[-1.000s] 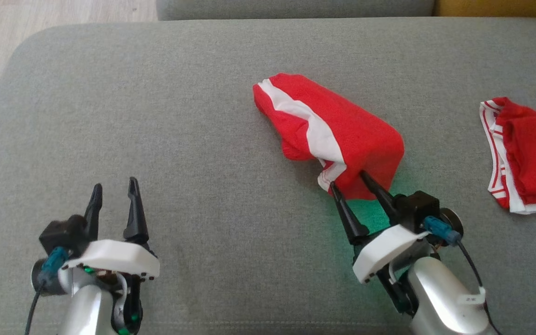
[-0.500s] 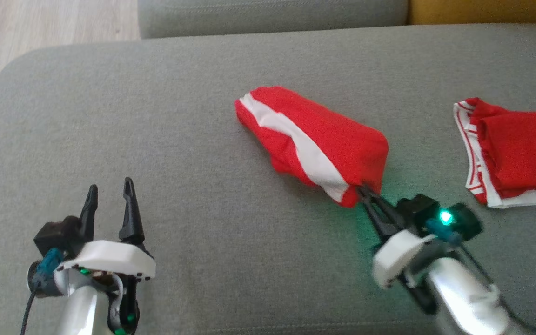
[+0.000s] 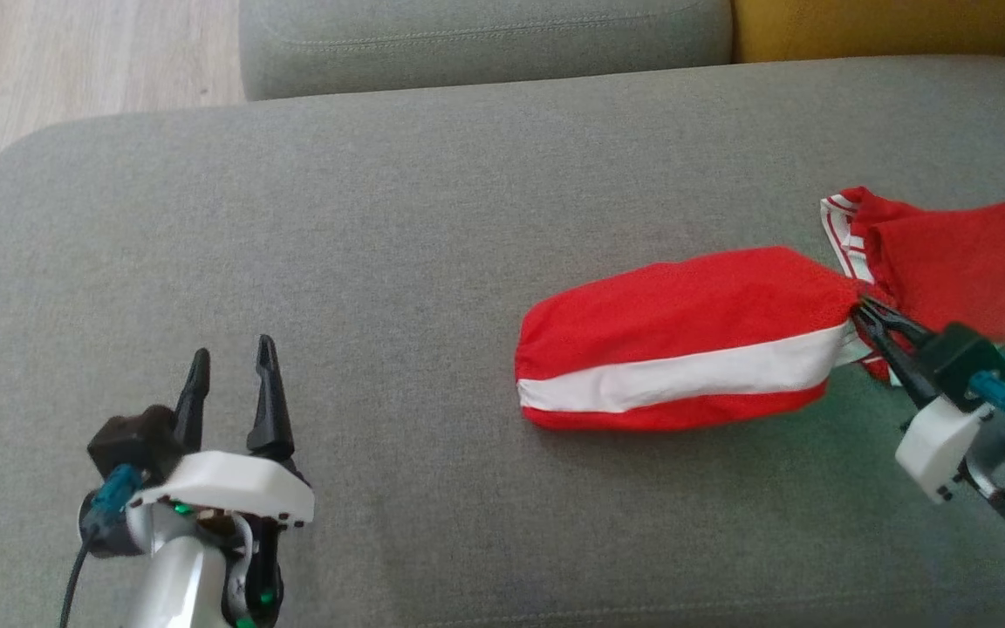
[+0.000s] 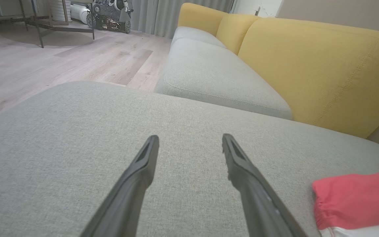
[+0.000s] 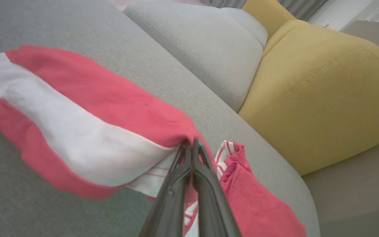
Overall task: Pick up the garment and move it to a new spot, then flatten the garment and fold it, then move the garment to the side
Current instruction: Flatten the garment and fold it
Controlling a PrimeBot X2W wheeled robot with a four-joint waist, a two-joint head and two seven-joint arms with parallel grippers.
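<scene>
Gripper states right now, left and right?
Left gripper: open, holding nothing.
Right gripper: shut on the red fabric garment with a white stripe.

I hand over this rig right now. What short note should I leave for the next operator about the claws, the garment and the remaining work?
Right claw: shut on the right end of the red bunched cloth garment with a white stripe.
Left claw: open, empty, over the grey fabric cushion.
Gripped end sits beside a second red garment with white trim.
Done: garment gripped.
To do: probably finish moving it, then release, flatten, fold and move it aside.
</scene>
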